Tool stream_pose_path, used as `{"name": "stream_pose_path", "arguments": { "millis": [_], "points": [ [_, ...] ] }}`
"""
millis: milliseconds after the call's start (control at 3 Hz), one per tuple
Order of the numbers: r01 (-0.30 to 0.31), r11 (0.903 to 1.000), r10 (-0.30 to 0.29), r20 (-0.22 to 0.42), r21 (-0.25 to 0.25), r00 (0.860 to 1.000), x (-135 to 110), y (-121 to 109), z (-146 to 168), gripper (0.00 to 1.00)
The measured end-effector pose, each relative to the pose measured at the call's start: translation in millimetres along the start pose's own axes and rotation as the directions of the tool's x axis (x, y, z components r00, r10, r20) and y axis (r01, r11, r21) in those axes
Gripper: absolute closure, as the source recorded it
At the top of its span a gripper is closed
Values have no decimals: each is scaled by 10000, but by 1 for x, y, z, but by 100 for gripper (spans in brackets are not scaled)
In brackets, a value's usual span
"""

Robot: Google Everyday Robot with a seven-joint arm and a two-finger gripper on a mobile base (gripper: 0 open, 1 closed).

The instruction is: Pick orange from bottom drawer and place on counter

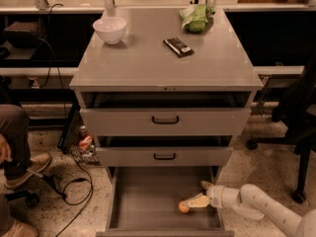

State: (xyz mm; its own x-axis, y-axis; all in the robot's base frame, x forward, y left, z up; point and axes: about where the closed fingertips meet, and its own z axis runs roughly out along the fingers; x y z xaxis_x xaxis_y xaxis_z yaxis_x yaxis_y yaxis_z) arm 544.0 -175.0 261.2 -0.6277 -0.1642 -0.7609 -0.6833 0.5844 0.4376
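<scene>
**Ana:** Where is the orange?

**Ben:** The orange (183, 207) is in the bottom drawer (143, 201), which is pulled out. It sits on the flat grey floor, a little right of the middle, somewhat toward the near edge.

**Ana:** And the hand?

**Ben:** The hand (195, 193) is down in the same drawer, just to the right of the orange. The white arm (256, 206) comes in low from the right.

**Ana:** Is the hand holding the orange?

**Ben:** No. Its two fingers are spread apart. One finger (196, 201) points left, with its tip right at the orange. It is touching or almost touching; I cannot tell which. The other finger is farther back, by the right wall of the drawer, away from the orange.

**Ana:** What is on the counter?

**Ben:** The counter (148, 68) has a white bowl (109, 28) at the far left and a green bag (196, 18) at the far right. A dark flat packet (178, 46) lies between them, a bit nearer.

**Ana:** And the other drawers?

**Ben:** The two drawers above have black handles. Each is open only a little.
</scene>
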Motion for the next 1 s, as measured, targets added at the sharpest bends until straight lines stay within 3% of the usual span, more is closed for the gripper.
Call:
{"name": "stream_pose_path", "arguments": {
  "millis": [333,667,1000],
  "points": [
    [872,9961,-869,197,-164,9960,13,-6,23,0],
    [2047,9788,-2047,16,108,9788,22,-5,36,0],
    [3264,9435,-3215,-811,567,9434,37,2,57,0]
  ]
}}
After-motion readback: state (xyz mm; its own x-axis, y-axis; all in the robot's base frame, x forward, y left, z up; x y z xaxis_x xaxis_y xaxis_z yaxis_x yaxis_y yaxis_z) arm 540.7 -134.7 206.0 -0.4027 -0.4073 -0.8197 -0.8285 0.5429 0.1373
